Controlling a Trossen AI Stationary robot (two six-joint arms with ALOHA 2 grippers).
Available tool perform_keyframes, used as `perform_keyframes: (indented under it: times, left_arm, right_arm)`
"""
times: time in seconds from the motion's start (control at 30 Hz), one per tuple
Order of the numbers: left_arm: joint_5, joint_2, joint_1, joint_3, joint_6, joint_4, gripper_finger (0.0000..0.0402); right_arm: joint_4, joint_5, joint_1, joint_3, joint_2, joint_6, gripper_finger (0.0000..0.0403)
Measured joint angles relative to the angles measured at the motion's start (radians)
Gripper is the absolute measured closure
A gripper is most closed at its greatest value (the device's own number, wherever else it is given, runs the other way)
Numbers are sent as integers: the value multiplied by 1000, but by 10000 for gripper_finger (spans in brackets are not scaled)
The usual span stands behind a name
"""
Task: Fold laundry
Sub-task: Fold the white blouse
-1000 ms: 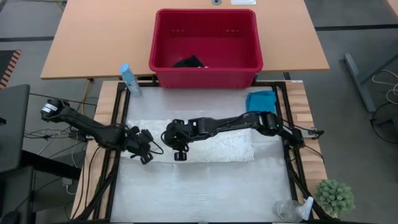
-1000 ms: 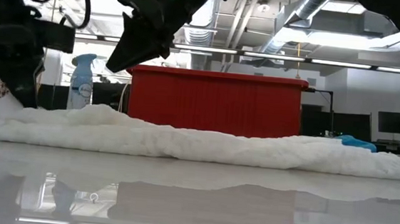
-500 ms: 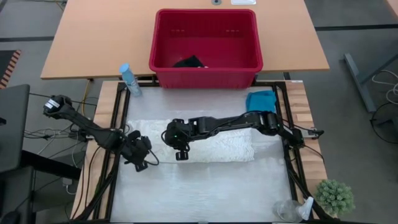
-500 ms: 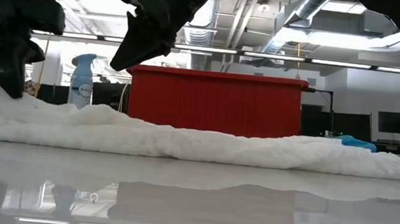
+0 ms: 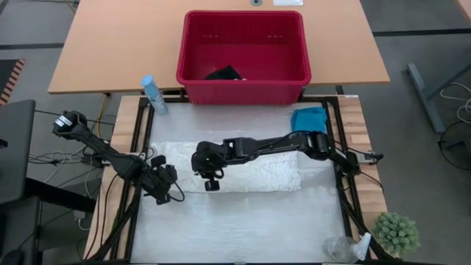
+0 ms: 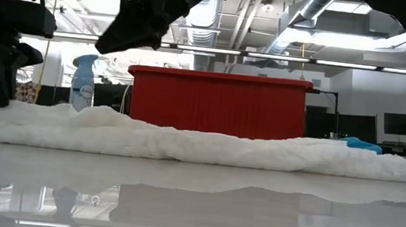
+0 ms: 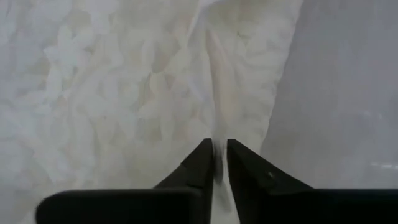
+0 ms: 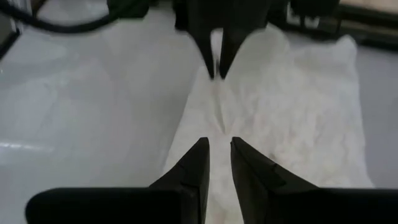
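The cream-white lacy cloth (image 5: 250, 168) lies flat on the table as a long folded strip. My left gripper (image 5: 165, 188) stands at the strip's left end, pointing down, shut on cloth; it also shows as the far fingers (image 8: 215, 59) in the right wrist view. My right gripper (image 5: 211, 182) hovers part open above the strip's near edge, clear of it in the low view (image 6: 105, 46). The turquoise garment (image 5: 309, 118) lies at the table's far right. The dark garment (image 5: 224, 73) rests inside the red basket (image 5: 243, 90). My left gripper pinches the cream cloth between its two fingers at the strip's near-left corner (image 7: 218, 132), coming from above and pointing down. A raised crease (image 8: 218, 102) runs from the fingers into the cloth. The rest of the strip lies on the table.
A spray bottle (image 5: 152, 94) stands at the far left, next to the basket. A small plant (image 5: 397, 232) and a clear plastic item (image 5: 341, 249) sit at the near right corner. The table's bare near half (image 5: 243, 224) lies before the cloth.
My left gripper has moved toward the table's left and slightly toward the near edge, keeping its hold, and the cloth's left end has drawn along with it. My right gripper has risen and shifted left above the cloth.
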Motion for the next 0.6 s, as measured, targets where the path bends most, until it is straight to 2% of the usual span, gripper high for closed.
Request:
perform_keyframes:
  times: [0.2, 0.3, 0.37, 0.6]
  left_arm:
    - [48, 0, -1, 0, 26, 31, 298]
    - [49, 0, 0, 0, 10, 28, 264]
    - [48, 0, 0, 0, -7, 22, 245]
    - [47, 0, 0, 0, -30, 15, 208]
  right_arm:
    - [124, 0, 0, -62, 3, 5, 313]
    - [224, 1, -4, -71, 27, -7, 313]
    - [231, 0, -7, -77, 46, -9, 313]
    - [329, 1, -8, -75, 127, -5, 313]
